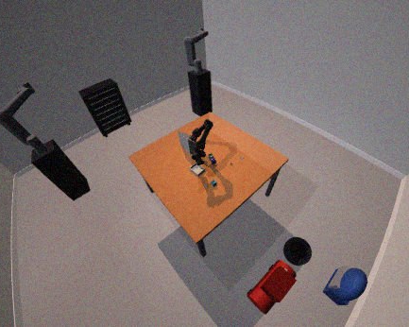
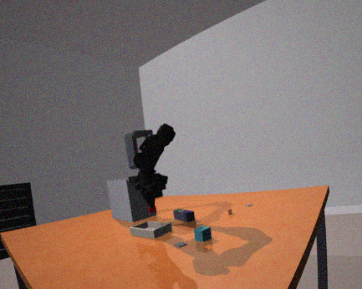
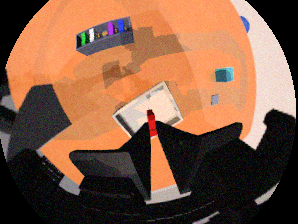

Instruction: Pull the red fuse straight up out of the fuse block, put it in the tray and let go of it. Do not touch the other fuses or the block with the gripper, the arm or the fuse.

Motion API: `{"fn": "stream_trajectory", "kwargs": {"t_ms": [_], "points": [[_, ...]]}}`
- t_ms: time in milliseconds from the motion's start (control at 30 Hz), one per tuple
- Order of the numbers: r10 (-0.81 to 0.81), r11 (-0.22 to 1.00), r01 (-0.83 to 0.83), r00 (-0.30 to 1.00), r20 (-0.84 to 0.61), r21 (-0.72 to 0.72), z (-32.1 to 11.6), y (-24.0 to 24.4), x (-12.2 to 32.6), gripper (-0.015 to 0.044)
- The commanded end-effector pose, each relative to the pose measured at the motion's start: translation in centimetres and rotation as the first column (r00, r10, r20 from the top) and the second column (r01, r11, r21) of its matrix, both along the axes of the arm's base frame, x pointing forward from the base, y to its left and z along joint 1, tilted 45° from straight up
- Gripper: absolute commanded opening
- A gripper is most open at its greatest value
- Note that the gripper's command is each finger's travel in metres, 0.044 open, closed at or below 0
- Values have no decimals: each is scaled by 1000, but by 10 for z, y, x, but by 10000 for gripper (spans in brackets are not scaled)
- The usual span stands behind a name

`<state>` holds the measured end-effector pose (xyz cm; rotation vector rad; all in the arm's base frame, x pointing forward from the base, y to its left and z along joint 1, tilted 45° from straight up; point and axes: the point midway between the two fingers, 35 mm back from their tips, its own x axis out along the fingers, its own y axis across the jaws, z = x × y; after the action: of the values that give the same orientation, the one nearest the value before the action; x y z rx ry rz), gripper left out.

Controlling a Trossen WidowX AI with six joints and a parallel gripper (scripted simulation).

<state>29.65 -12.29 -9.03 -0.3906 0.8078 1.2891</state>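
The black parallel-jaw gripper (image 3: pixel 152 137) is closed nearly all the way on the small red fuse (image 3: pixel 150 121), which hangs in the air above the shallow grey square tray (image 3: pixel 148 111), by the wrist view near the tray's closer edge rather than its middle. The main risk I see is a release from there: the fuse could strike the rim and bounce out onto the orange table top (image 2: pixel 260 259), or tip over the wall if dropped from too high. The dark fuse block with its row of coloured fuses (image 3: pixel 103 35) sits well apart from the tray, so a brush against it looks unlikely now. A teal cube (image 2: pixel 202 233) and a small flat grey piece (image 2: pixel 181 245) lie near the tray, neither one under the gripper.
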Motion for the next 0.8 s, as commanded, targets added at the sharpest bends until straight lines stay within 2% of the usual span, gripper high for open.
{"fn": "stream_trajectory", "kwargs": {"t_ms": [0, 767], "points": [[3, 1000, -3, 1000, 1, 1, -15, -12, -5, 0], [3, 1000, -3, 1000, 1, 2, -37, 8, -3, 0]]}}
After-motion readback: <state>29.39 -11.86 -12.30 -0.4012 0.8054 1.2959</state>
